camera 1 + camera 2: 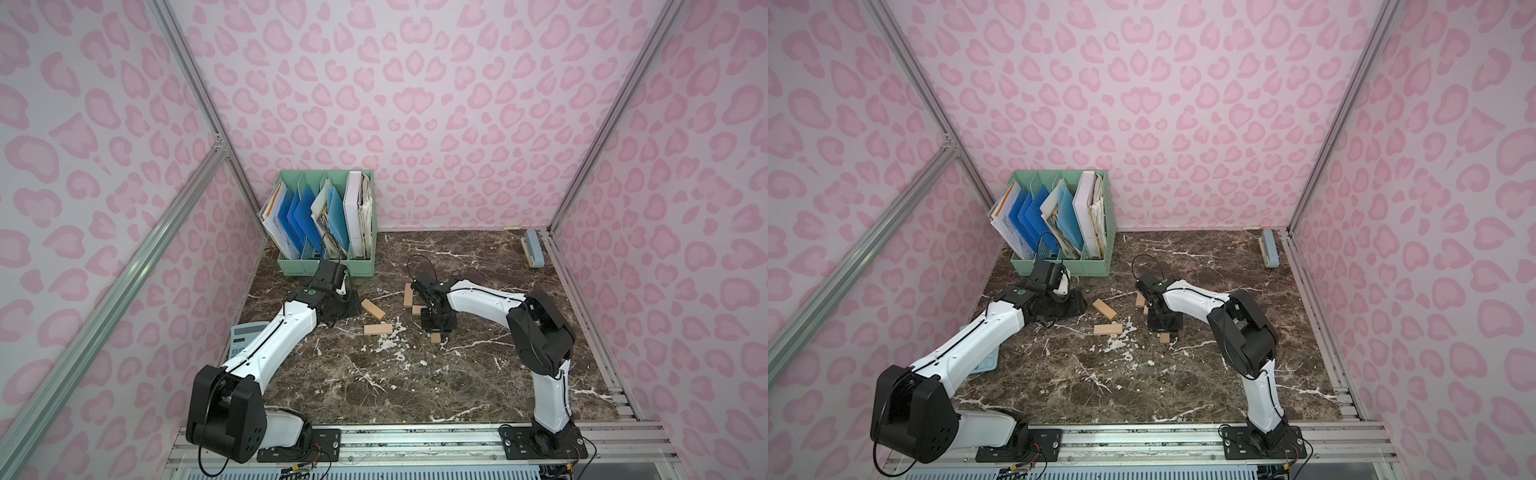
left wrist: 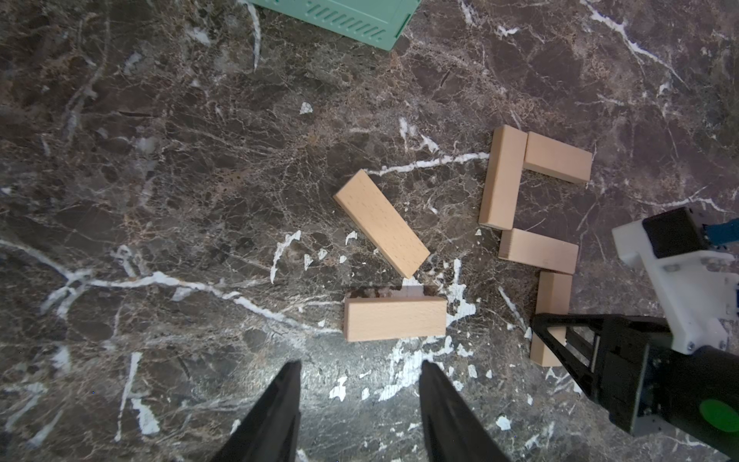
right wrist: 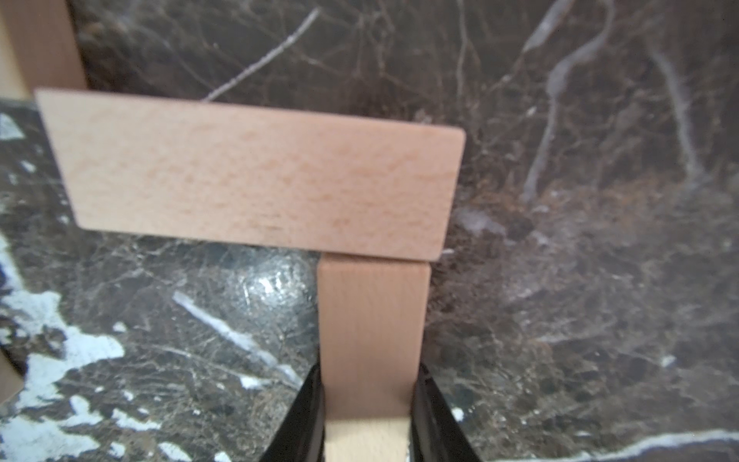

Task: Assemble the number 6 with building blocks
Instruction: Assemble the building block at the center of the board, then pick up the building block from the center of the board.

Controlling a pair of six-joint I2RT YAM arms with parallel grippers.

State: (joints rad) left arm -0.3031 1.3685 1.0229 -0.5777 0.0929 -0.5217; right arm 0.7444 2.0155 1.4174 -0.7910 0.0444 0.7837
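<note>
Building blocks of tan wood, six in all, lie near the middle of the marble table, between the two arms. Four form a partial number 6: a side block, a top block touching its far end, a middle block meeting its near end, and a held block whose end butts the middle block at right angles. Right gripper: fingers clamped on the held block's two long sides. Beside the figure lie a diagonal block and a level block, nearly touching at a corner. Left gripper: fingers apart, empty, hovering near the level block. Behind stands a green file holder; a calculator lies partly under the left arm.
</note>
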